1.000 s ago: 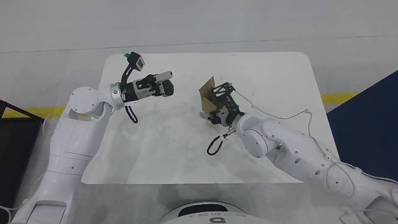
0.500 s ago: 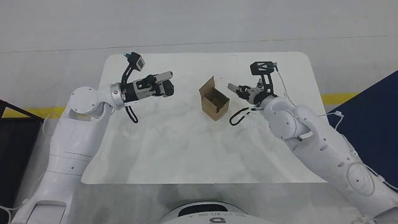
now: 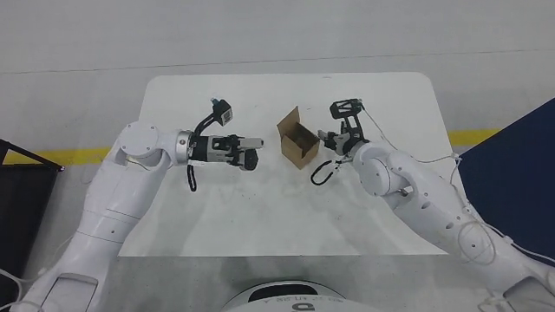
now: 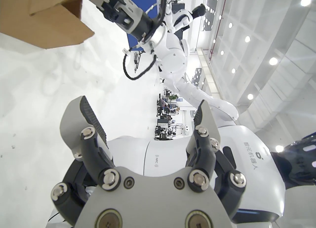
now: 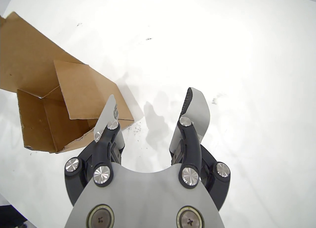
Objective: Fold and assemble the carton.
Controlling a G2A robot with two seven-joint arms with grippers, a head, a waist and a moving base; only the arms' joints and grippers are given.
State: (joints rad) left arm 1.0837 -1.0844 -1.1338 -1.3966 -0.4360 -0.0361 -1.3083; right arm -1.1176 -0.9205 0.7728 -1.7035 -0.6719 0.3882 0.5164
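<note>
1. The carton [image 3: 297, 137] stands mid-table [image 3: 390, 104], mouth open and flaps unfolded, with neither gripper holding it.
2. Your right gripper [image 3: 327, 140] is the nearer one, just beside the carton's right side. It is spread and empty, and one finger [image 5: 108, 110] sits by a flap, contact unclear.
3. Your left gripper [image 3: 254, 152] is near the opposite side, aimed at the carton, wide and empty.

Matt cardboard carton [image 3: 297, 139], smooth white table [image 3: 260, 217]

Carton [image 3: 298, 136] standing between left gripper [image 3: 257, 144] and right gripper [image 3: 327, 139], gap showing on the left side
</note>
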